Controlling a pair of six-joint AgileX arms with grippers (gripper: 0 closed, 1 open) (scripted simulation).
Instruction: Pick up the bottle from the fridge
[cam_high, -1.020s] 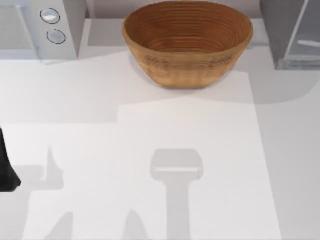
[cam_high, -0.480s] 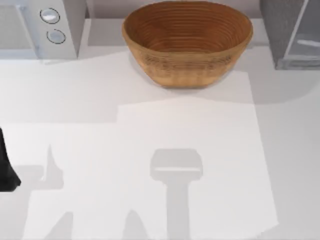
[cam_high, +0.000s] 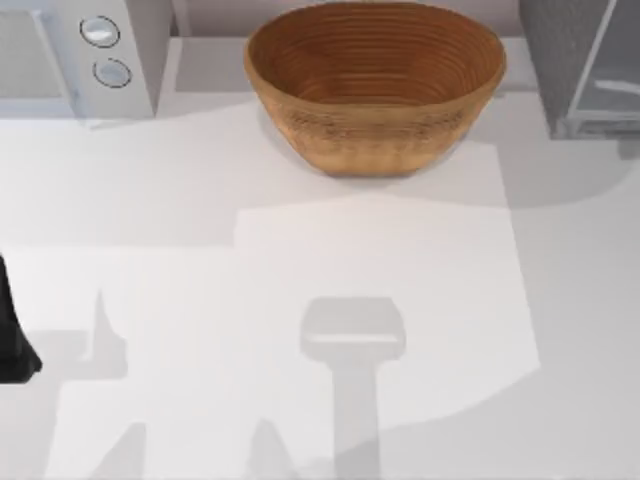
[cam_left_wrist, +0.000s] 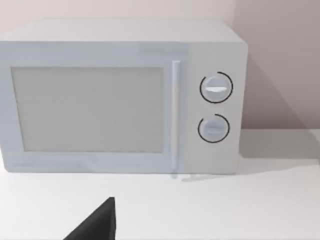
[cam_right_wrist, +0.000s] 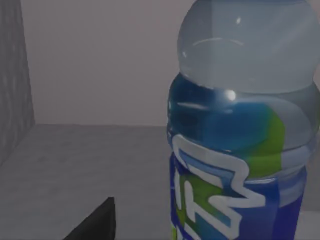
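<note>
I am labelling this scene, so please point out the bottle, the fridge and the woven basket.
bottle (cam_right_wrist: 235, 125): right wrist view, on its clear upper body above the blue label.
fridge (cam_high: 555, 60): top view, on its dark speckled top.
woven basket (cam_high: 375, 125): top view, on its near outer wall.

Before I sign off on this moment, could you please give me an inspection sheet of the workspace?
Surface: white table, crossed by grey shadows.
Job's things: fridge, dark grey with a pale door panel, at the far right corner; bottle stands close before the right wrist camera, blue label, clear upper body, on a grey floor beside a speckled grey wall.
Clutter: woven basket at the far middle; white microwave, door shut, at the far left.
Grippers: a dark part of the left arm sits at the table's left edge; fingers not judged.
Cables: nothing seen.
Surroundings: plain pale wall.
</note>
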